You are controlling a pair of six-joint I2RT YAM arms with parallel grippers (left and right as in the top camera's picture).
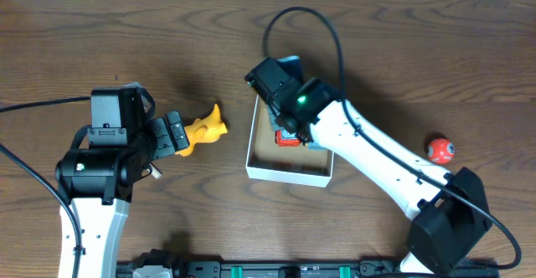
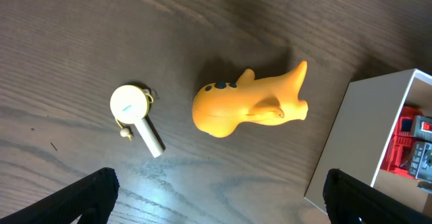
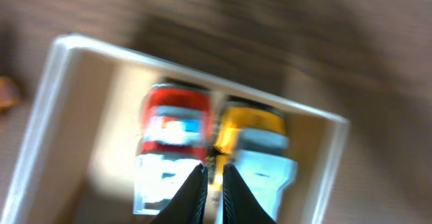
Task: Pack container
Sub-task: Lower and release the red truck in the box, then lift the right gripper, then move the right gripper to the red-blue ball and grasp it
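The container (image 1: 287, 174) is a small white-walled box with a tan inside, at the table's middle. In the right wrist view the container (image 3: 47, 96) holds a red toy car (image 3: 177, 119) and a yellow-and-pale-blue toy car (image 3: 260, 140) side by side, blurred. My right gripper (image 3: 212, 177) hovers over them with its fingers close together and nothing between them. A yellow animal toy (image 1: 205, 131) lies on the table left of the container. My left gripper (image 2: 219, 197) is wide open and empty high above the table.
A red-orange ball (image 1: 440, 149) lies at the right of the table. A small white round piece with a short handle (image 2: 131, 113) lies left of the yellow toy. The container's corner (image 2: 358, 136) is well away from my left gripper's right finger.
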